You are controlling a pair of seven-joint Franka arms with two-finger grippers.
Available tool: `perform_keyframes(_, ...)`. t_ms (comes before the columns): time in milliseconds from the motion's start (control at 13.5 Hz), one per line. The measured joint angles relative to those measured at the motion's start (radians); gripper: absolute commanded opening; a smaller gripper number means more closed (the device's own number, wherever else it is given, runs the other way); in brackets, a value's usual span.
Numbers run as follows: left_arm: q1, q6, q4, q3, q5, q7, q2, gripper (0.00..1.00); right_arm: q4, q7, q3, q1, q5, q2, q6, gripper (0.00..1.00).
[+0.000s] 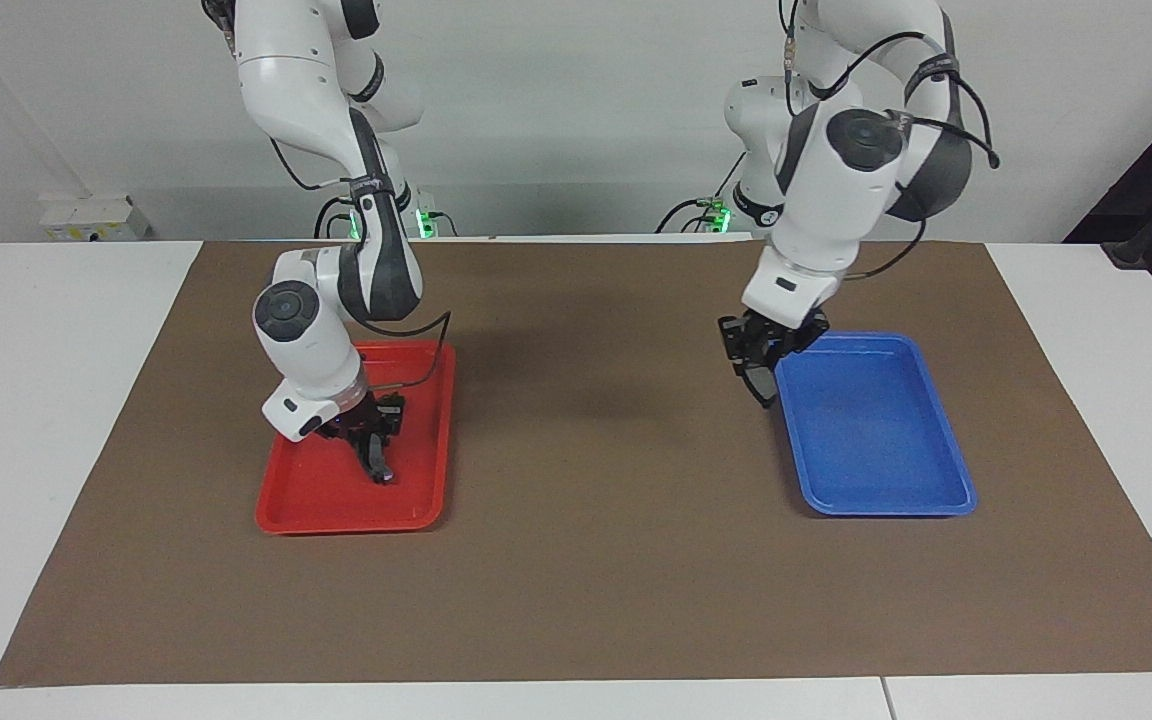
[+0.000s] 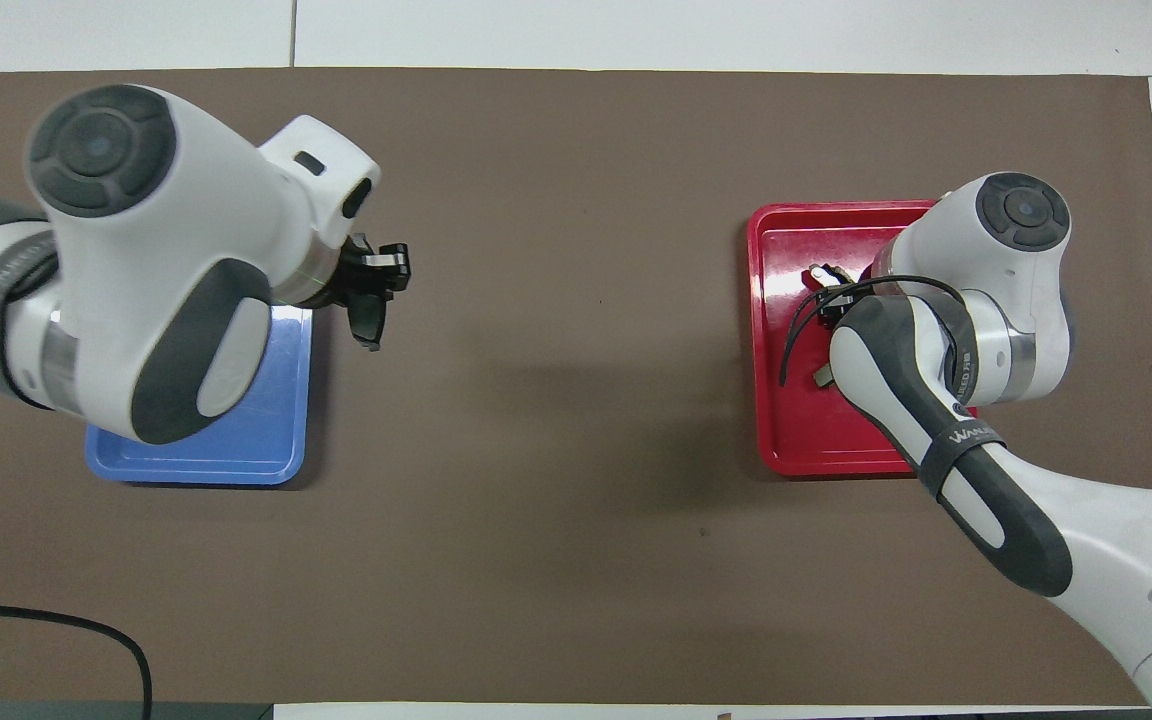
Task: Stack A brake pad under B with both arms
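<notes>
A brake pad (image 1: 762, 390), short and dark grey, hangs in my left gripper (image 1: 758, 368), which is shut on it. The gripper is raised over the brown mat, just off the blue tray's (image 1: 886, 470) edge on the side toward the table's middle. From overhead the pad (image 2: 368, 322) shows just past the left gripper (image 2: 373, 300). B (image 2: 821, 273) lies in the red tray (image 1: 336, 505). The right arm hides most of it, leaving only its pale tips in sight. My right gripper (image 1: 376, 462) reaches down into that tray with its fingertips drawn together on B.
The blue tray (image 2: 236, 455) holds nothing that I can see. A brown mat (image 1: 596, 450) covers the table between the two trays. A black cable (image 2: 56, 625) lies at the table's edge near the left arm's base.
</notes>
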Motion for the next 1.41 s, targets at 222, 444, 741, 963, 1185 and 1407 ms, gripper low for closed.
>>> perform_keyframes(222, -0.081, 0.044, 0.001, -0.062, 0.073, -0.179, 0.062, 0.01, 0.0, -0.003, -0.001, -0.002, 0.0, 0.0, -0.002, 0.12)
perform_keyframes(444, -0.149, 0.147, 0.001, -0.063, 0.138, -0.285, 0.153, 0.01, 0.002, -0.008, -0.001, -0.005, 0.0, -0.001, -0.009, 0.0)
perform_keyframes(741, -0.2, 0.254, 0.004, -0.063, 0.257, -0.391, 0.276, 0.01, 0.055, -0.075, -0.002, -0.024, -0.002, -0.003, -0.09, 0.0)
perform_keyframes(963, -0.215, 0.304, 0.006, -0.064, 0.276, -0.397, 0.316, 0.01, 0.113, -0.086, -0.002, -0.025, -0.022, -0.005, -0.151, 0.0)
perform_keyframes(1185, -0.242, 0.337, 0.006, -0.064, 0.286, -0.398, 0.338, 0.01, 0.128, -0.086, -0.002, -0.025, -0.026, -0.005, -0.165, 0.0)
perform_keyframes(1407, -0.273, 0.343, 0.006, -0.064, 0.313, -0.413, 0.362, 0.01, 0.147, -0.079, -0.004, -0.025, -0.026, -0.006, -0.185, 0.0)
